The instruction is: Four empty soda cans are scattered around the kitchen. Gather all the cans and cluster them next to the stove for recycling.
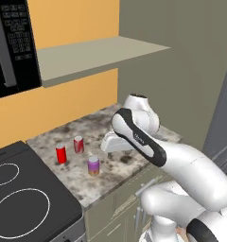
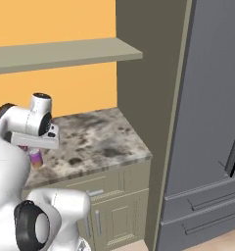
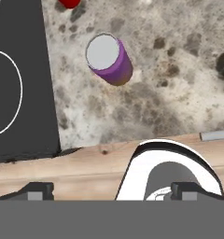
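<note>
Black microwave upper left w/ grey-green shelf beside it — orange wall behind. Mottled stone counter over cabinet drawers. Tall dark-grey fridge at right — wood floor below.

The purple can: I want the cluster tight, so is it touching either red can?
Apart. In the left base view, bare counter separates the purple can from both red cans, which stand farther back.

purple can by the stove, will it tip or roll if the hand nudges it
The purple can stands upright, tall for its base, so a high nudge would likely tip it. Nudged low, it would probably slide, not roll, on the flat counter. Its smooth side may slip.
</note>
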You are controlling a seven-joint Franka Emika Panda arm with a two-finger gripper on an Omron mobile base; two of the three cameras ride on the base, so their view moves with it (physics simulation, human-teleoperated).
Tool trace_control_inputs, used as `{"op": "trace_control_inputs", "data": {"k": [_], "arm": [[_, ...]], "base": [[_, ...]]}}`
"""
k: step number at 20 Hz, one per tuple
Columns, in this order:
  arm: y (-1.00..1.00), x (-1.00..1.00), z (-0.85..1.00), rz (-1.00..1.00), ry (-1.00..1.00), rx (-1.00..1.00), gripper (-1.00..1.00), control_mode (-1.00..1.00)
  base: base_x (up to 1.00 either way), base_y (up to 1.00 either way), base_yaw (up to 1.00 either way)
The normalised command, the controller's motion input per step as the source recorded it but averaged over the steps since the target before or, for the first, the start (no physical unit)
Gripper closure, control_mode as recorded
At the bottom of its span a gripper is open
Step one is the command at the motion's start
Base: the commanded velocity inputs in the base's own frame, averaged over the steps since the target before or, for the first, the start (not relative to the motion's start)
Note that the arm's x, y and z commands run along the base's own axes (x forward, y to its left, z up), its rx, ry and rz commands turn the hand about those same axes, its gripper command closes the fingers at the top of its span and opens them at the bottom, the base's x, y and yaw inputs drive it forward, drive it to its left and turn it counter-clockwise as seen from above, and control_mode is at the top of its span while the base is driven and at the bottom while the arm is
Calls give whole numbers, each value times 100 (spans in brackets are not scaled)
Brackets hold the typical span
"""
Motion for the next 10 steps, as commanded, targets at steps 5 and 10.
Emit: {"op": "trace_control_inputs", "data": {"k": [5,10], "arm": [[-30,-55,4,0,0,-14,-100,-100],[-31,-56,2,-2,0,-16,-100,-100]], "base": [[0,0,0],[0,0,0]]}}
